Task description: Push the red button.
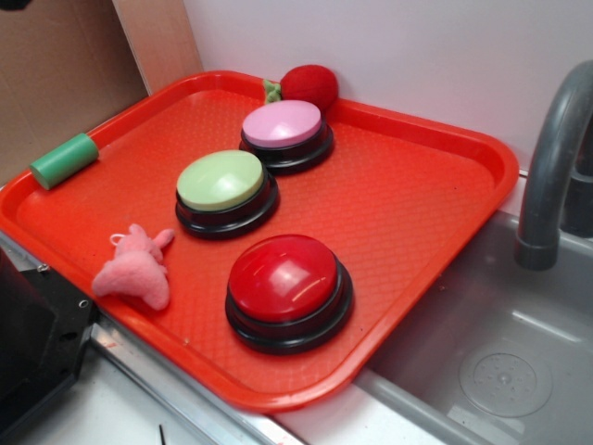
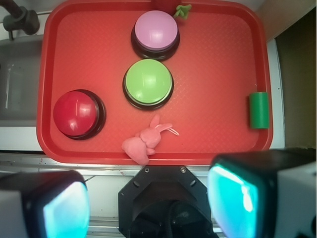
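The claw (image 2: pixel 148 208) hangs wide open and empty above the tray's (image 2: pixel 218 74) near edge. The red button (image 2: pixel 75 113) sits ahead and left of it, well apart.

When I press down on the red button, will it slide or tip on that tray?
The red button probably won't tip: its black base is wide and low, flat on the tray. The glossy dome may let the gripper glance off unless centred. A sideways push could slide it, though the tray's texture should help.

A toy kitchen — grey plastic sink (image 1: pixel 500 362) and faucet (image 1: pixel 551 167) beside a red tray (image 1: pixel 408 185).
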`<act>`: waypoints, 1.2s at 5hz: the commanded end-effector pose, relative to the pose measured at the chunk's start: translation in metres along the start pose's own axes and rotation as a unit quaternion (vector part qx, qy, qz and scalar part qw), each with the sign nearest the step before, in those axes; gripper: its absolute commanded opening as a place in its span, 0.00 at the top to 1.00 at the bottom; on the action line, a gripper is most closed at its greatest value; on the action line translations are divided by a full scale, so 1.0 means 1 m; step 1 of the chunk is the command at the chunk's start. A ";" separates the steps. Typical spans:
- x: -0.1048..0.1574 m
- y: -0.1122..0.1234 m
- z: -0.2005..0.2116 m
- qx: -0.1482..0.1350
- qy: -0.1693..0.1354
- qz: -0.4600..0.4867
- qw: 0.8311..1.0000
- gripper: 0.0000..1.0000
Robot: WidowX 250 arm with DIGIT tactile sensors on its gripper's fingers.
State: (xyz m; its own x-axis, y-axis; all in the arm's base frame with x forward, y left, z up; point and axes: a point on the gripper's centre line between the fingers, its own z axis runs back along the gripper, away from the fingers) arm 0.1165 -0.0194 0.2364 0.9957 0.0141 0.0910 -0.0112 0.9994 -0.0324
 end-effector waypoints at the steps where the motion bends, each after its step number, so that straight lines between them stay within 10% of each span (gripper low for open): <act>1: 0.000 0.000 0.000 0.000 0.000 0.000 1.000 0.00; 3: 0.024 -0.103 -0.093 -0.041 -0.014 -0.245 0.969 0.00; 6: 0.026 -0.125 -0.189 -0.058 -0.021 -0.386 0.921 0.00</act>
State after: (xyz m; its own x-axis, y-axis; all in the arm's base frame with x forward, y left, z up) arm 0.1723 -0.1458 0.0530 0.7081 -0.6876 0.1608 0.7016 0.7107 -0.0504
